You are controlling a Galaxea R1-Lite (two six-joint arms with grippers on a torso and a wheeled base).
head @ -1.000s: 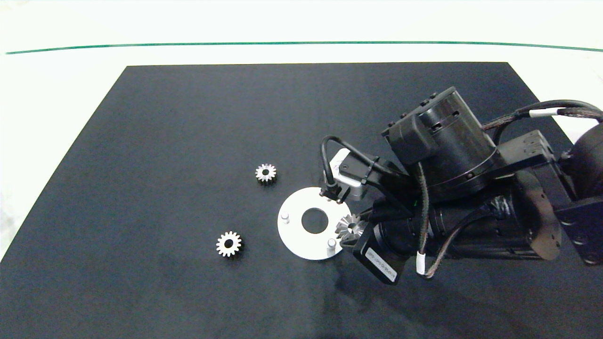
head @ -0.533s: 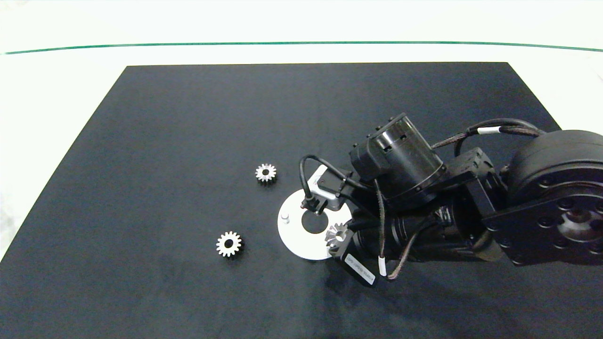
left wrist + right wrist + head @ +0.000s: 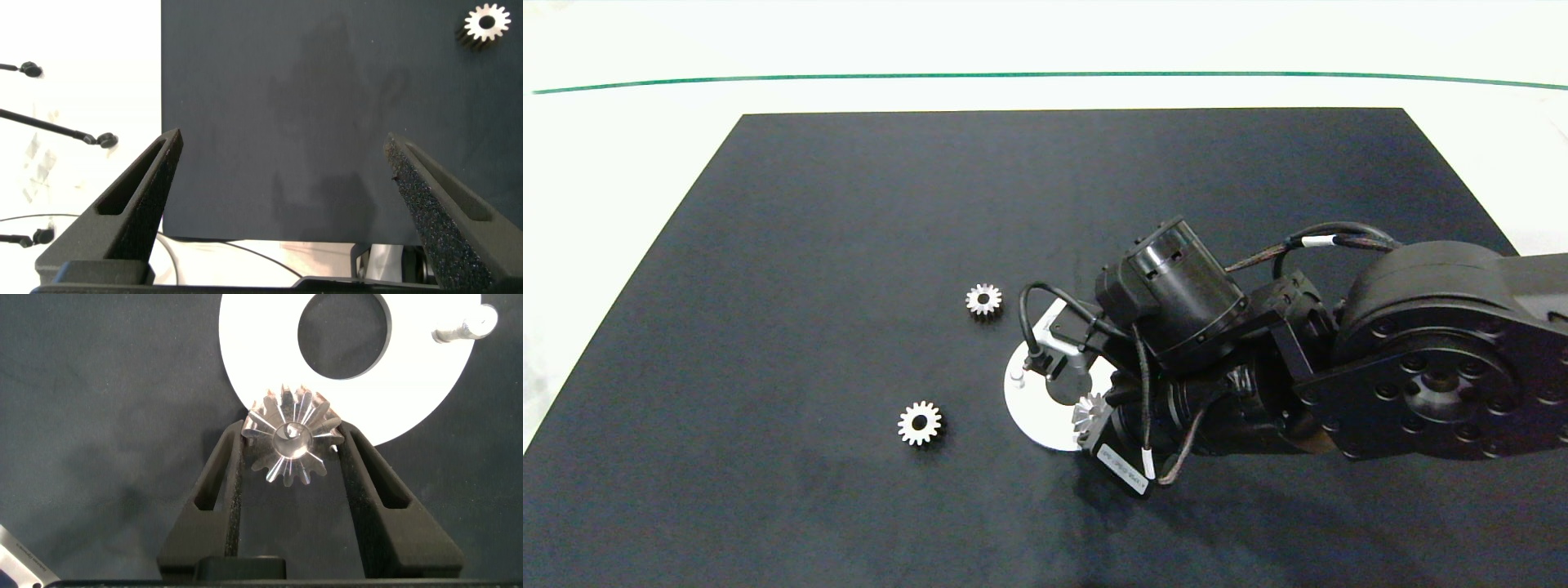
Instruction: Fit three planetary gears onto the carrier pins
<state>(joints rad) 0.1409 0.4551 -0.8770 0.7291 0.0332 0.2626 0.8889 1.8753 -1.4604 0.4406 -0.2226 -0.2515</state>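
White tabletop (image 3: pixel 621 147) all around, with a big black mat (image 3: pixel 849 245) laid over it and a thin green line (image 3: pixel 1045 77) running across the far side. On the mat sits the flat white disc (image 3: pixel 1033 416), mostly hidden in the head view by the right arm (image 3: pixel 1421 359) reaching in from the right. The right gripper (image 3: pixel 290 445) hangs over the disc's near edge with its jaws pinching one of the planetary gears (image 3: pixel 290 441) by the teeth, bore lined up over what looks like a pin end. One of the carrier pins (image 3: pixel 462 328) stands bare across the disc's big hole. Two more gears lie loose on the mat, one (image 3: pixel 983 300) just beyond the disc and one (image 3: pixel 920 423) off to its left. The left gripper (image 3: pixel 282 163) is parked over the mat edge, jaws spread wide and empty. To seat this gear well, best guess is keep it level, centre the bore on the pin, ease straight down, and only let go once it sits flat on the disc.
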